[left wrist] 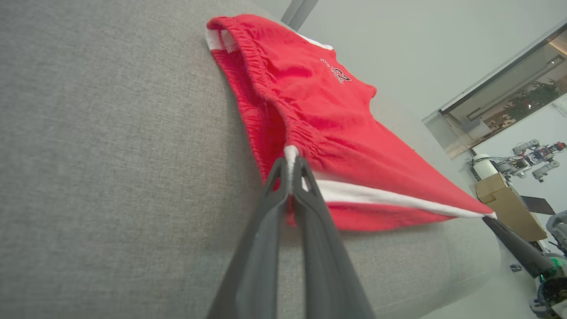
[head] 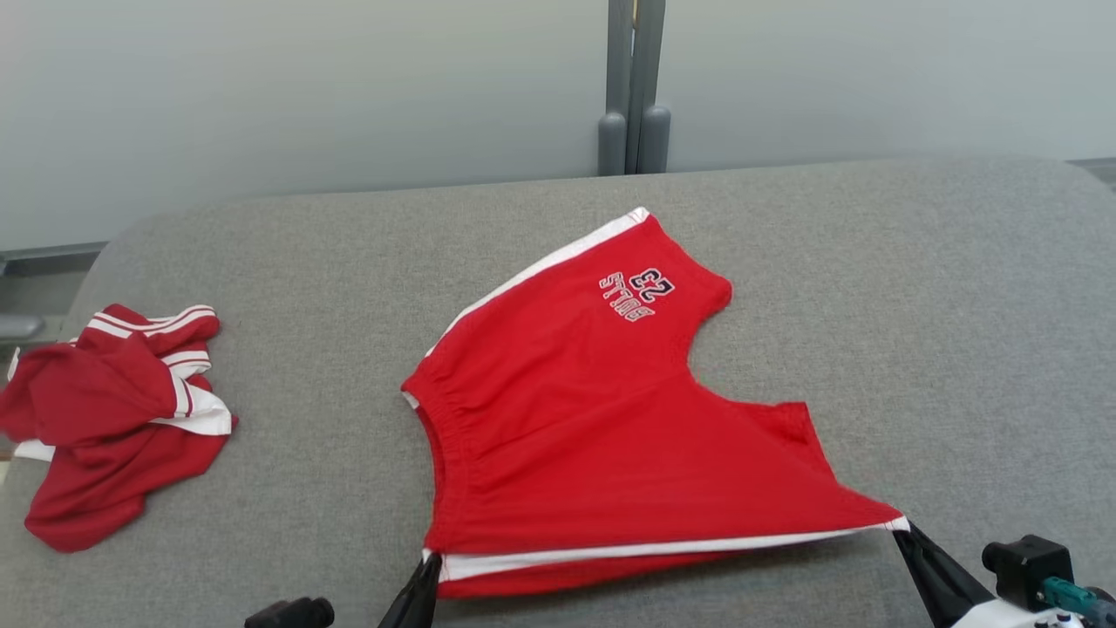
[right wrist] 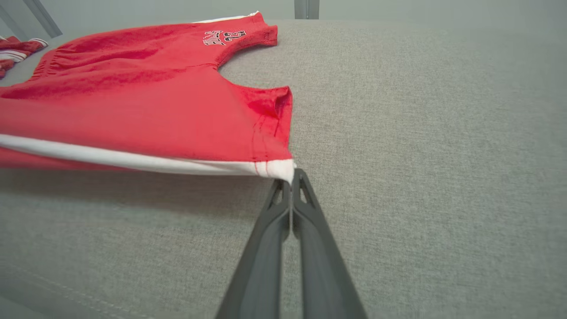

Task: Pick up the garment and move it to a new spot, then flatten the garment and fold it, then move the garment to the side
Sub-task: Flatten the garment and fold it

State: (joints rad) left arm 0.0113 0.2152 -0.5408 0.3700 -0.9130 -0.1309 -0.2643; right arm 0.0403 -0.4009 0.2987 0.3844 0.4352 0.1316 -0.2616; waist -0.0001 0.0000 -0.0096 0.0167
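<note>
On the wide grey cushion (head: 872, 305), the red shorts (head: 593, 419) sit in the middle, reaching to the near edge. A second, crumpled red-and-white garment (head: 113, 419) lies well apart at the far left.

The left gripper (head: 427, 563) is clenched on the near waistband corner. The right gripper (head: 902, 532) is pinched tight on the near-right leg-hem corner. The white side stripe (head: 663, 549) runs taut between the 2.

This looks like the flattening step. The near edge hangs just above the cushion, while the far half rests on it. To do it well:
- Hold both pinches firm and level, and lower the 2 corners together so the edge lands straight.
- Hold just enough tension to smooth the cloth. Too much pull would likely drag the far leg toward the near side or slip the thin hem from the right pinch.
- Let go only once the cloth lies fully on the cushion.

The shorts are bright red, soft knit, and mostly smooth. The elastic waistband (head: 440, 419) on the left is gathered. A slight crease shows at the near leg's inner hem. A second white stripe edges the far-left side. A small "23" print (head: 641, 292) with lettering marks the far leg.
</note>
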